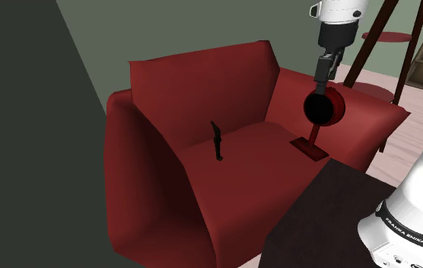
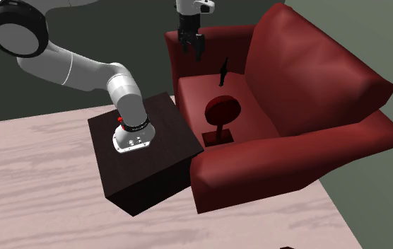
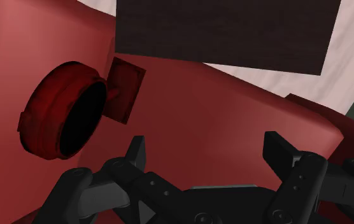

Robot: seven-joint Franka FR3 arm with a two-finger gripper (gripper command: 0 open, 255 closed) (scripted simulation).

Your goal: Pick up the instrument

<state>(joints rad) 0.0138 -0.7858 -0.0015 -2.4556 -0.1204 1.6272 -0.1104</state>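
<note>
Nearest is the dark brown box-shaped stand (image 2: 167,120). From it the white arm with dark joints (image 2: 82,67) reaches over the dark red upholstered armchair (image 2: 308,78).

The all-black two-finger pincer (image 3: 205,143) hangs high above the front part of the seat. Its fingers stand wide apart with nothing between them, so it holds nothing. We judge that it is kept open and high so that it can travel over the seat without touching anything.

Almost below the pincer, a little to one side, stands a dark red round thing with a black face, a short stem and a square base (image 1: 322,106). It rests upright on the seat cushion near the front edge.

Farther from the pincer, deeper on the seat and close to the backrest, stands a small black slender upright thing (image 1: 217,141). We take the round thing as the instrument, not this one, whose form is too small to name with certainty. It is well apart from the pincer and from the round thing, and free on all sides. We think the pincer must first go to the round thing close by and then descend, with the fingers on both sides of it, because a light push could tip it on the soft cushion.
</note>
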